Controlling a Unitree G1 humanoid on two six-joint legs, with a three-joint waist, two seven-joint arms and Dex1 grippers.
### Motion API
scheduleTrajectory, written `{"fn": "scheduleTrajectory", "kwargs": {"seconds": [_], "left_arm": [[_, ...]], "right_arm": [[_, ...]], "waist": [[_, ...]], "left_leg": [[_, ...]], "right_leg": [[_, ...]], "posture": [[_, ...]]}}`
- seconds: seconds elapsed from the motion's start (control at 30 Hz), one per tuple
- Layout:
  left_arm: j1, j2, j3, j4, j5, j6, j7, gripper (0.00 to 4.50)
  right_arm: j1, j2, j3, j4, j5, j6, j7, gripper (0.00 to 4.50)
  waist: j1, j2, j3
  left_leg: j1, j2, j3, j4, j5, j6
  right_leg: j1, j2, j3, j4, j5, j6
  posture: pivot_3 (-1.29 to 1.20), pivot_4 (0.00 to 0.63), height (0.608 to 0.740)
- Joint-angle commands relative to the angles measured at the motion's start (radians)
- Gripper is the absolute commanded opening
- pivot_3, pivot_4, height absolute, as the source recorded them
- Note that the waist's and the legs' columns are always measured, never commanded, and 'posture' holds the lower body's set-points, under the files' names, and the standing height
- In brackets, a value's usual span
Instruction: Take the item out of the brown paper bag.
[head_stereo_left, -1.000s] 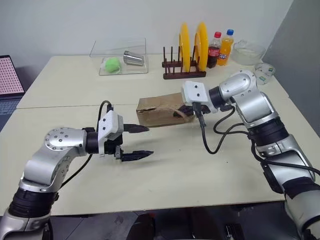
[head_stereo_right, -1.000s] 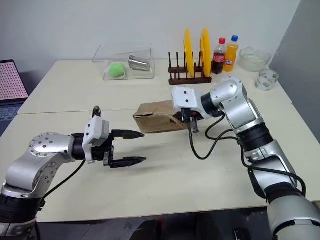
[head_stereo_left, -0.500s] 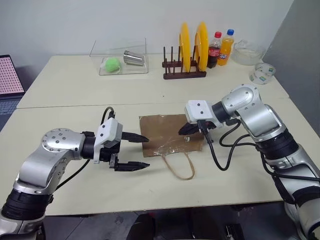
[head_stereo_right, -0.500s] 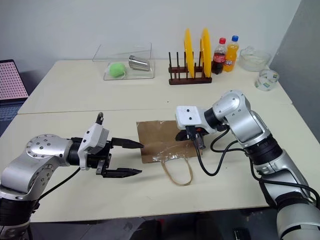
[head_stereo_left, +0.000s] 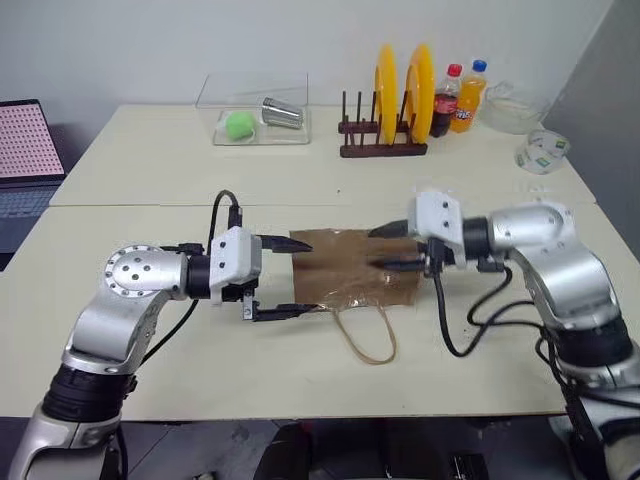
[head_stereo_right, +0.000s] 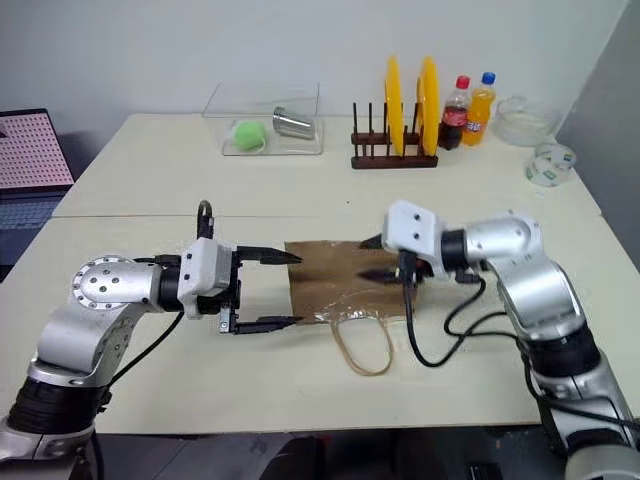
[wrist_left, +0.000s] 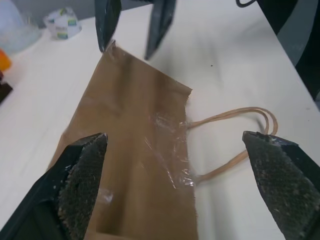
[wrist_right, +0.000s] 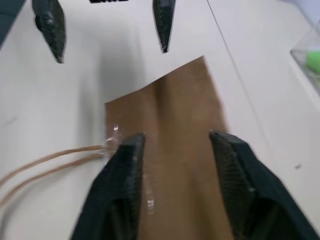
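Bag (head_stereo_left: 352, 266) flat on the counter (head_stereo_left: 480, 340).
Left end effector (head_stereo_left: 302, 276) and right end effector (head_stereo_left: 384, 247) flank it, both spread, gripping nothing.

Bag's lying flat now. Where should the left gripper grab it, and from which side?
Judging by its pose, grip the brown paper bag at its left short edge, coming in level from the left: the left gripper already straddles that end, open. The loop handles trail toward the robot, too floppy to steer.
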Motion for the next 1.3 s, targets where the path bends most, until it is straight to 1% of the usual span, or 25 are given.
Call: {"fn": "scheduleTrajectory", "kwargs": {"seconds": [0.03, 0.07, 0.13, 0.17, 0.23, 0.3, 0.47, 0.63, 1.03, 1.3], "left_arm": [[-0.023, -0.015, -0.049, 0.049, 0.063, -0.201, -0.06, 4.5], [-0.029, -0.023, -0.07, 0.084, 0.084, -0.26, -0.079, 4.5], [-0.041, -0.035, -0.102, 0.148, 0.114, -0.365, -0.112, 4.5], [-0.045, -0.038, -0.111, 0.17, 0.12, -0.398, -0.123, 4.5], [-0.07, -0.058, -0.15, 0.239, 0.146, -0.489, -0.152, 4.5], [-0.093, -0.083, -0.184, 0.297, 0.171, -0.557, -0.165, 4.5], [-0.118, -0.136, -0.248, 0.4, 0.236, -0.721, -0.155, 4.5], [-0.151, -0.168, -0.274, 0.496, 0.289, -0.814, -0.116, 4.5], [-0.201, -0.247, -0.302, 0.591, 0.386, -0.878, 0.029, 4.5], [-0.2, -0.265, -0.336, 0.615, 0.438, -0.943, 0.099, 4.5]], "right_arm": [[0.191, -0.034, -0.12, -0.256, 0.086, 0.125, -0.082, 3.59], [0.274, -0.046, -0.133, -0.317, 0.107, 0.158, -0.096, 3.9], [0.419, -0.091, -0.125, -0.41, 0.108, 0.171, -0.113, 3.9], [0.461, -0.106, -0.122, -0.437, 0.111, 0.171, -0.125, 3.9], [0.56, -0.106, -0.131, -0.498, 0.125, 0.194, -0.177, 3.9], [0.615, -0.099, -0.135, -0.533, 0.132, 0.21, -0.224, 3.9], [0.655, -0.097, -0.134, -0.575, 0.17, 0.239, -0.311, 3.9], [0.687, -0.135, -0.144, -0.579, 0.233, 0.223, -0.375, 3.9], [0.758, -0.249, -0.16, -0.579, 0.391, 0.165, -0.513, 3.9], [0.78, -0.315, -0.141, -0.579, 0.451, 0.118, -0.599, 3.9]], "waist": [[0.009, 0.0, 0.0], [0.011, 0.0, 0.0], [0.012, 0.001, -0.001], [0.009, 0.001, 0.0], [0.003, 0.001, 0.0], [0.004, 0.001, 0.0], [0.005, 0.0, -0.001], [0.008, 0.0, -0.001], [0.007, 0.0, -0.001], [0.007, -0.001, -0.001]], "left_leg": [[0.0, 0.0, 0.0, 0.001, 0.0, 0.0], [0.0, 0.0, 0.0, 0.0, 0.0, 0.001], [0.0, -0.001, 0.001, 0.0, -0.001, 0.002], [0.001, -0.001, 0.001, 0.001, -0.001, 0.002], [0.002, 0.0, 0.002, 0.001, -0.001, 0.002], [0.004, 0.0, 0.002, 0.001, -0.001, 0.003], [0.008, 0.0, 0.002, 0.001, 0.0, 0.004], [0.008, 0.0, 0.001, 0.001, 0.0, 0.004], [0.011, 0.0, 0.001, 0.001, 0.0, 0.004], [0.011, 0.0, 0.001, 0.001, 0.0, 0.004]], "right_leg": [[0.0, 0.0, 0.0, 0.0, 0.0, 0.0], [0.0, 0.0, 0.0, 0.0, 0.0, 0.0], [0.001, 0.0, 0.0, 0.0, 0.0, 0.0], [0.002, 0.0, 0.0, 0.0, 0.0, 0.0], [0.002, 0.0, 0.001, 0.001, 0.0, 0.001], [0.004, 0.001, 0.001, 0.001, 0.001, 0.001], [0.008, 0.001, 0.002, 0.001, 0.001, 0.002], [0.008, 0.001, 0.001, 0.0, 0.001, 0.002], [0.011, 0.001, 0.001, 0.0, 0.001, 0.002], [0.012, 0.001, 0.001, 0.0, 0.001, 0.003]], "posture": [[0.0, 0.15, 0.74], [0.0, 0.15, 0.74], [0.0, 0.15, 0.74], [0.0, 0.15, 0.74], [0.0, 0.15, 0.74], [0.0, 0.15, 0.74], [0.0, 0.15, 0.74], [0.0, 0.15, 0.74], [0.0, 0.15, 0.74], [0.0, 0.15, 0.74]]}}
